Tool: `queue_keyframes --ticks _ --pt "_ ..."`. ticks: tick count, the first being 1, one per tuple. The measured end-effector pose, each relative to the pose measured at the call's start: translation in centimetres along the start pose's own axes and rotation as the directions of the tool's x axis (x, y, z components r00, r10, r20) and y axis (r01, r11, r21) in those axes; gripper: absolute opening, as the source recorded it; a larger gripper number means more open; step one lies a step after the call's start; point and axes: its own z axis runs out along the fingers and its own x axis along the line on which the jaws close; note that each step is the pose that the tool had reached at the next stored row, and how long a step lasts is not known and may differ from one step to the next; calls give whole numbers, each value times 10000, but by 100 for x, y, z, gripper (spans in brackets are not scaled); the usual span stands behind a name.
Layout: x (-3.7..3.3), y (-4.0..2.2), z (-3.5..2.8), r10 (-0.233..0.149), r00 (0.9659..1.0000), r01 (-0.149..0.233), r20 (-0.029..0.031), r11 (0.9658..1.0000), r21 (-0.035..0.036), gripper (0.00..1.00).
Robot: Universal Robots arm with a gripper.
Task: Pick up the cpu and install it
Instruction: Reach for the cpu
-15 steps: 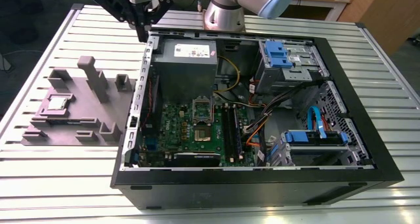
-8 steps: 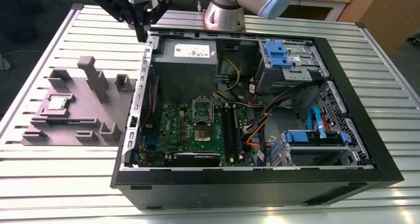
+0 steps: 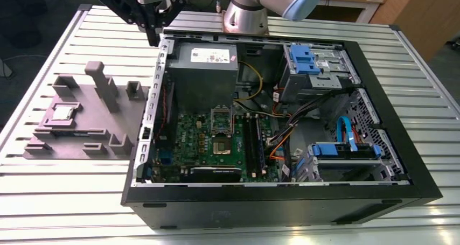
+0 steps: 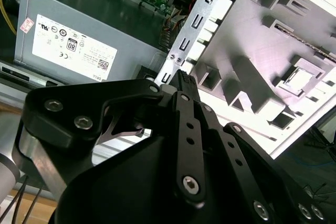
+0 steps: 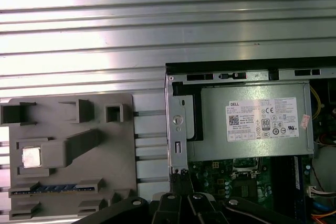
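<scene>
One shiny ridged table [image 3: 57, 196] holds an open black computer case [image 3: 287, 207] and a grey holder [image 3: 93, 126]. The cpu [image 3: 63, 113], small, square and silvery, lies flat in that holder, well apart from the gripper [image 3: 153, 39] and lower down. The gripper hangs over the case's edge, fingers [image 4: 182, 85] pressed together, holding nothing.

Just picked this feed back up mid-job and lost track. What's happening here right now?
The arm's tool, shut and holding nothing, hangs over the wall of the open computer case, next to the grey power supply. The cpu lies in its recess on the grey fixture block, on the exterior view's left of the case, untouched. It has not been picked up yet.
</scene>
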Motion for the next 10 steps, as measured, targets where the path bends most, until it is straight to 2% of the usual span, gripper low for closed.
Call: queue_keyframes --ticks 10 --pt "17 -1 1 -1 10000 1 0 10000 0 11"
